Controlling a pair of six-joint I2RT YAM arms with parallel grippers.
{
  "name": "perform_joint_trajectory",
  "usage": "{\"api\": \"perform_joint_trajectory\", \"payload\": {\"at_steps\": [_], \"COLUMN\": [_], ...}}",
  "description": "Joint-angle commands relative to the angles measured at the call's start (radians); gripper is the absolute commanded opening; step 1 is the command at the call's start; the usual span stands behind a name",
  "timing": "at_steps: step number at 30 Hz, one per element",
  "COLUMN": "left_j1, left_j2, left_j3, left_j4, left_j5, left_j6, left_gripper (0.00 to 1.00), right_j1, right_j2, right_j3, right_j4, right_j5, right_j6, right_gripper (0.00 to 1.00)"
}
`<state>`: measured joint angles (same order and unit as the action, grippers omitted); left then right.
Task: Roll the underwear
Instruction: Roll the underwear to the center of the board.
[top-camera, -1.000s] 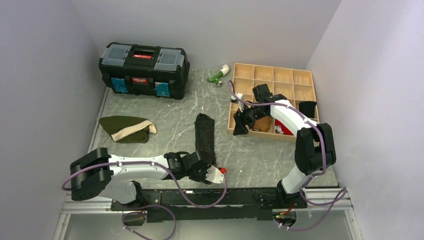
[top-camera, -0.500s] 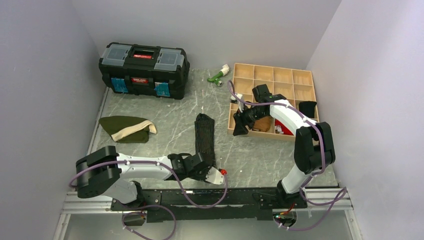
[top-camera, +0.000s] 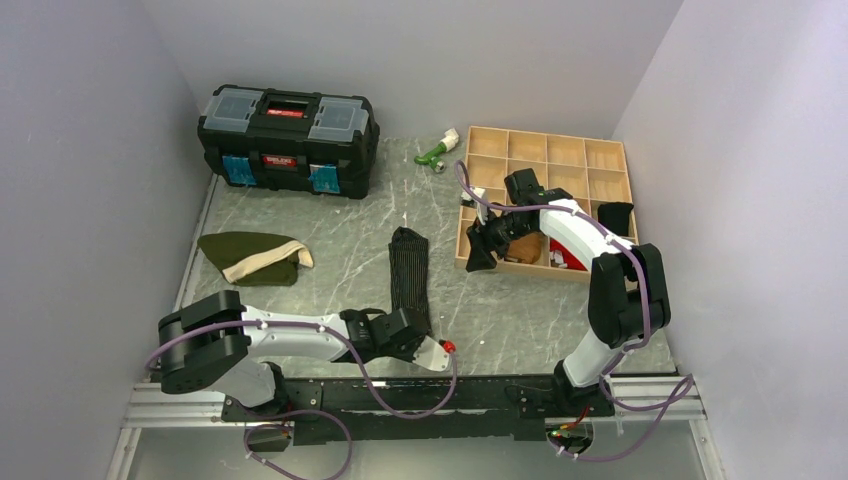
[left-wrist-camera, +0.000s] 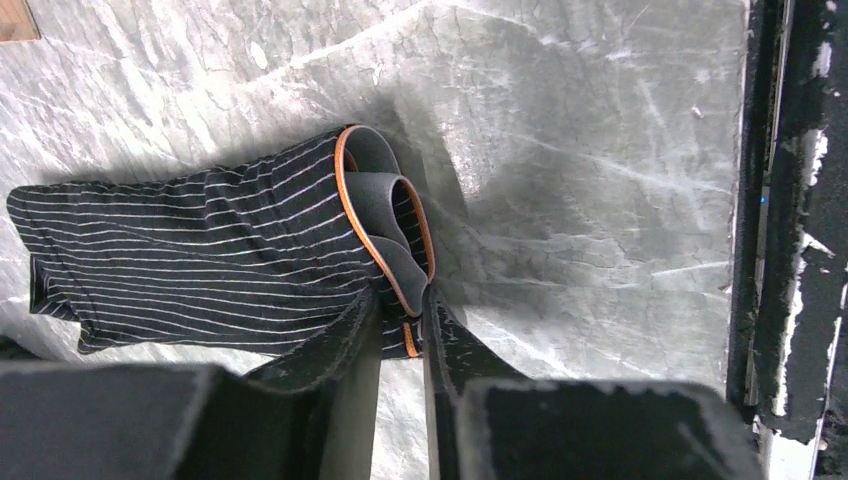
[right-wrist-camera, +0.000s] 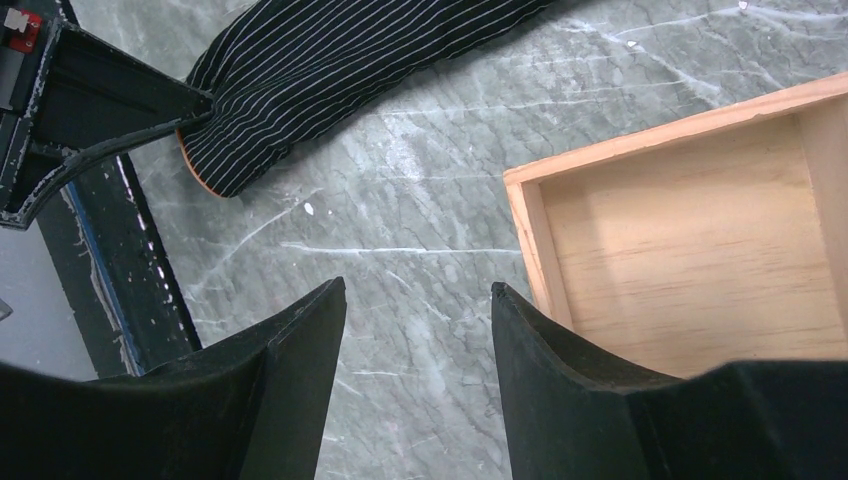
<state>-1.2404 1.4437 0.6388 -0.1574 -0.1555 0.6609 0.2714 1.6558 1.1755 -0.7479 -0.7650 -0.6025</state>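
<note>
The underwear (top-camera: 409, 268) is a black garment with fine pale stripes, folded into a long narrow strip that runs away from the arms at mid table. Its near end shows a grey waistband with orange trim (left-wrist-camera: 372, 195), curled up in a loop. My left gripper (top-camera: 418, 338) is at that near end, its jaws (left-wrist-camera: 400, 300) nearly closed and pinching the waistband edge. My right gripper (top-camera: 480, 250) hovers open and empty (right-wrist-camera: 418, 290) over the table by the wooden tray's near left corner. The underwear (right-wrist-camera: 330, 60) also shows in the right wrist view.
A black toolbox (top-camera: 288, 125) stands at the back left. An olive green garment with a cream band (top-camera: 250, 258) lies at the left. A wooden compartment tray (top-camera: 520, 268) stands at the right with a black cloth bundle (top-camera: 615, 215) in it. A green and white object (top-camera: 437, 150) lies behind.
My left arm's elbow has swung to the right and the wrist has settled lower at the underwear's near end. The right arm has not moved.
</note>
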Motion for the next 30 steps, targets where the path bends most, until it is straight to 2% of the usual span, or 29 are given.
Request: {"api": "perform_joint_trajectory", "payload": {"at_steps": [1, 5, 12, 21, 30], "left_j1": [0.001, 0.002, 0.060, 0.303, 0.557], "left_j2": [0.029, 0.018, -0.013, 0.050, 0.303], "left_j3": [-0.014, -0.010, 0.036, 0.186, 0.441], "left_j4": [-0.030, -0.050, -0.129, -0.356, -0.659], "left_j5": [0.009, 0.045, 0.183, 0.572, 0.909], "left_j6": [-0.016, -0.021, -0.025, 0.003, 0.109], "left_gripper": [0.18, 0.08, 0.00, 0.00, 0.00], "right_j1": [-0.003, -0.003, -0.003, -0.003, -0.003], "right_j2": [-0.003, -0.018, -0.045, -0.135, -0.255], "right_j3": [0.019, 0.033, 0.054, 0.033, -0.009], "right_j4": [0.003, -0.008, -0.045, -0.059, -0.050], "right_j5": [-0.040, -0.050, -0.078, -0.092, -0.133], "right_j6": [-0.010, -0.003, -0.003, -0.011, -0.032], "right_gripper": [0.58, 0.57, 0.57, 0.57, 0.57]}}
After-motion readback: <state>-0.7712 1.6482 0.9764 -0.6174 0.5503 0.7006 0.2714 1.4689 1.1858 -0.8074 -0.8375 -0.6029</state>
